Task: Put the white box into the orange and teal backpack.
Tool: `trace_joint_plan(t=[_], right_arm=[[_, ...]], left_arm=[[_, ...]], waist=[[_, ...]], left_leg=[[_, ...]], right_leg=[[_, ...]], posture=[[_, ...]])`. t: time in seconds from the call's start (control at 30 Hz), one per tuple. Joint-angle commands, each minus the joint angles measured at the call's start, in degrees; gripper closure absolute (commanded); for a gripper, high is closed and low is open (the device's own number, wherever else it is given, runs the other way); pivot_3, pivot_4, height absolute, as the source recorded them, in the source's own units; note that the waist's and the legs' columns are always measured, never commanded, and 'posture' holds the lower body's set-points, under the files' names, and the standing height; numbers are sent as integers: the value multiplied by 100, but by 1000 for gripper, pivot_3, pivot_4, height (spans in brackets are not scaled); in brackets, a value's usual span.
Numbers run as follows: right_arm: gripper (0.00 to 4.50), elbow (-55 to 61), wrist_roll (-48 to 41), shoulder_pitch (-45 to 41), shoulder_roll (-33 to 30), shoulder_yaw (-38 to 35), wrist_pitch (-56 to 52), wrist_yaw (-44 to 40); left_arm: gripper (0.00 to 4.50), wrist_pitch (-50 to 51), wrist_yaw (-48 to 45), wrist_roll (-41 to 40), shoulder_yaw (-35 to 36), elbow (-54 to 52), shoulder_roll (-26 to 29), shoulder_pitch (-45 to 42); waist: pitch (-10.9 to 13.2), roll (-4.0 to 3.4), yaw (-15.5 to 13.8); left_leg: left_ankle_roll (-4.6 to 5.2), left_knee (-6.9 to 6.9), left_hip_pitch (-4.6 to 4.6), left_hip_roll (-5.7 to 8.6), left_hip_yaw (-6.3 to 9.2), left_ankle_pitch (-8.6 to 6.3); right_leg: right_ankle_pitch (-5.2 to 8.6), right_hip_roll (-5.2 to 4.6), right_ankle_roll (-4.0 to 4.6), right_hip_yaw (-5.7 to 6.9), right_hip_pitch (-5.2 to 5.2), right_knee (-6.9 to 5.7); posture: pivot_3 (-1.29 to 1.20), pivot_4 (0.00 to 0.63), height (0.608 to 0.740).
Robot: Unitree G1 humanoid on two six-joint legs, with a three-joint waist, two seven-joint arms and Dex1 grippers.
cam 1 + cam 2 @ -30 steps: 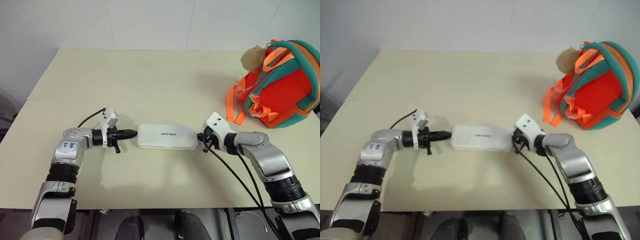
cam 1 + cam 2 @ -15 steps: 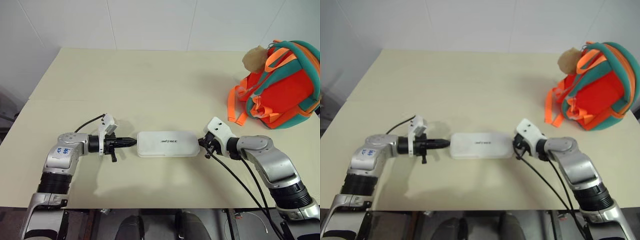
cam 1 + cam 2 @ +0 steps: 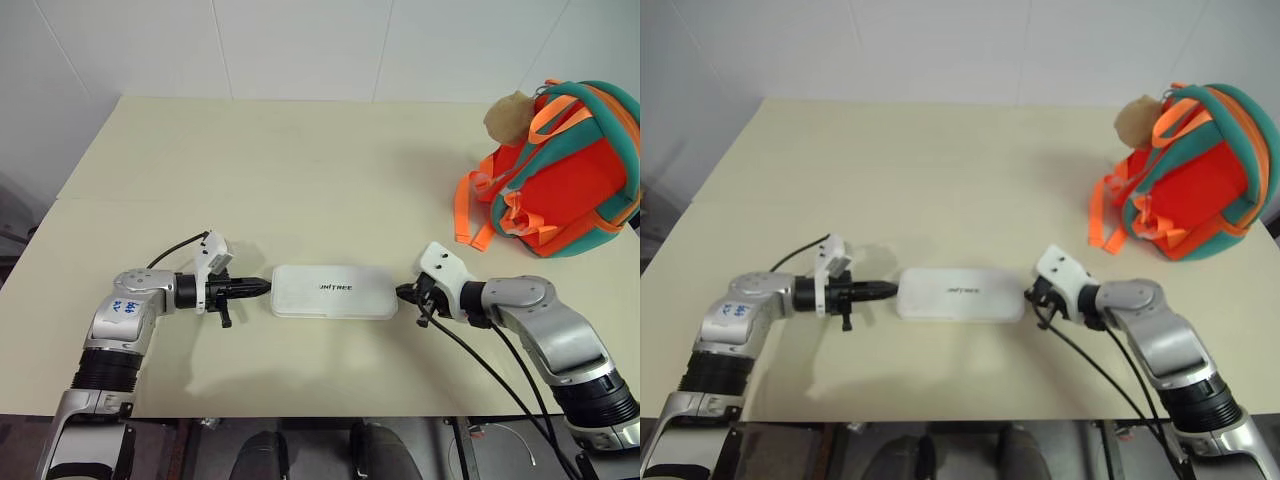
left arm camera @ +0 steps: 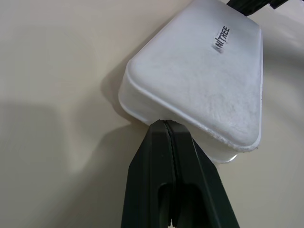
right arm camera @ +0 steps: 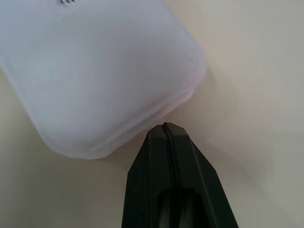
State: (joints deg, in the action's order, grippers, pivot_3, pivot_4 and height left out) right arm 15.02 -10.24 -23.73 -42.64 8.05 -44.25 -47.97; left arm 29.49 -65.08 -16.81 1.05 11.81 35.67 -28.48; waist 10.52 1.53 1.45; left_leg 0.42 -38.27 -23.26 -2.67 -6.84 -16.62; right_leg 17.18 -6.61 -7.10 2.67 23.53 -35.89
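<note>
While both grippers press on the ends of the white box [image 3: 334, 291], nothing is actually gripped.

Nearest the robot, the box lies flat on the table [image 3: 300, 170], its printed top facing up. The left gripper [image 3: 262, 286] has its two fingers clenched together, empty, with the joined tip against one short end. The right gripper [image 3: 402, 293] is likewise clenched on nothing, its tip at the opposite end. Any lift would therefore seem to depend on a squeeze between two narrow points. Uneven pressure could make the smooth, rounded case pivot, slide sideways or pop out. A tip riding above or below the rim could tilt it. Farther off, at the right rear of the table, the backpack [image 3: 560, 170] stands well apart. That carry looks long enough for a dropped box, and its opening cannot be made out.
</note>
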Motion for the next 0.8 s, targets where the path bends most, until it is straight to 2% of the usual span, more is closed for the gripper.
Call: trace_joint_plan(t=[0.03,0.27,0.47,0.53,0.57,0.63,0.8], right_arm=[[4380,-66,-13,-18,-193,-272,225,-41],[4380,-329,48,19,-601,-561,446,-36],[4380,-312,-138,43,-934,-1064,402,-79],[3611,-181,-282,71,-992,-1152,298,-189],[3456,-60,-381,110,-1027,-1182,237,-279],[2799,202,-611,169,-1038,-1264,77,-395],[1117,447,-831,224,-1102,-1338,-126,-447]], left_arm=[[4500,14,3,-120,107,-74,147,14],[4500,137,-45,-177,243,-51,448,-15],[4500,-455,-114,-289,591,475,607,-402],[4500,-460,-82,-292,613,588,600,-528],[4319,-485,-75,-338,659,634,552,-599],[3889,-495,-45,-495,778,687,412,-748],[2343,-542,-45,-627,833,659,262,-762]], waist=[[0,0,0],[0,0,1],[0,0,0],[0,0,-1],[0,0,-11],[0,0,-15],[0,0,-16]], left_leg=[[0,0,0,0,0,0],[0,1,1,0,0,0],[0,2,1,-2,0,0],[0,1,1,-2,-1,0],[0,2,1,-2,-1,0],[0,2,1,-1,-2,0],[1,1,-1,1,-4,0]], right_leg=[[0,0,0,0,0,0],[0,0,0,0,0,0],[0,-1,0,0,1,2],[0,-1,1,0,0,2],[0,-1,1,1,-1,2],[0,0,1,1,0,2],[-1,-2,0,1,-1,4]], posture=[[0,150,740],[0,150,740],[0,150,740],[0,150,740],[0,150,740],[0,150,740],[0,150,740]])
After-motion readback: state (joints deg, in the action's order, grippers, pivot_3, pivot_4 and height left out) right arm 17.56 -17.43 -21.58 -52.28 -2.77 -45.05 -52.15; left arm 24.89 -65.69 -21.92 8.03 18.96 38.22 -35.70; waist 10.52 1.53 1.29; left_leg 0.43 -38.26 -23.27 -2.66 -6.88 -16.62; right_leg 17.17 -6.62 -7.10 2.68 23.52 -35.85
